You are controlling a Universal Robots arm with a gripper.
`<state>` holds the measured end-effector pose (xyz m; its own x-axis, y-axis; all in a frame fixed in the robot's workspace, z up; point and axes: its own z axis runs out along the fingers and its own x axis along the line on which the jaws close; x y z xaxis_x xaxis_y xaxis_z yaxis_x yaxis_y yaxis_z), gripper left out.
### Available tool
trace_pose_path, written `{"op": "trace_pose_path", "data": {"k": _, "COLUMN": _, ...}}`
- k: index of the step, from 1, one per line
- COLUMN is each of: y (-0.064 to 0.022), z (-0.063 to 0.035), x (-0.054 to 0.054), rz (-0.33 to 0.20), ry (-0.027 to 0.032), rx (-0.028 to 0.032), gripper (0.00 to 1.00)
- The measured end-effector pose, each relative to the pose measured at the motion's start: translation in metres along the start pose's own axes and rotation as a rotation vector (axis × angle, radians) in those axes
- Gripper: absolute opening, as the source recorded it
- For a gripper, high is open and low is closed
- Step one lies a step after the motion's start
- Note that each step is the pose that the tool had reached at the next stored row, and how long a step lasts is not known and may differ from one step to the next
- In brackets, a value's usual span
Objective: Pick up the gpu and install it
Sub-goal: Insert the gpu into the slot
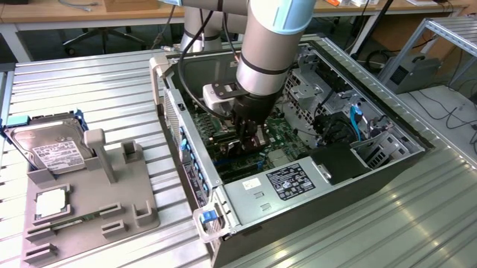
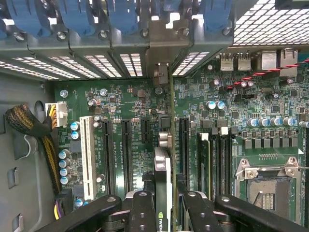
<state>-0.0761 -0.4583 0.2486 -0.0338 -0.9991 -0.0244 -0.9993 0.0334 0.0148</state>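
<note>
1. gripper [image 2: 163, 203] is pinched tight on the gpu [image 2: 163, 169], holding it edge-on so it can drop straight down.
2. Card hangs inside the open pc case [image 1: 246, 192], just over the motherboard [image 2: 135, 101] slots, bracket end lined up with the rear slot openings.

This is a robotics lab or electronics workshop. An industrial robot arm [image 1: 272, 44] reaches into an open computer case [image 1: 298, 156] that lies on a bench [image 1: 89, 89] of ribbed aluminium profiles. A grey fixture tray [image 1: 89, 206] beside the case carries parts such as a hard drive [image 1: 48, 149]. Behind stand wooden desks [image 1: 82, 14], an office chair [image 1: 104, 36], loose cables [image 1: 447, 109] on the floor and an aluminium frame [image 1: 447, 33]. The wrist view looks onto a bare motherboard [image 2: 130, 125] with expansion slots.
</note>
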Motion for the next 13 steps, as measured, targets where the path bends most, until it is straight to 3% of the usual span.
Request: {"op": "trace_pose_path", "data": {"k": 13, "y": 0.0025, "z": -0.0001, "x": 0.0001, "rz": 0.0, "ry": 0.0004, "rx": 0.0032, "gripper": 0.27}}
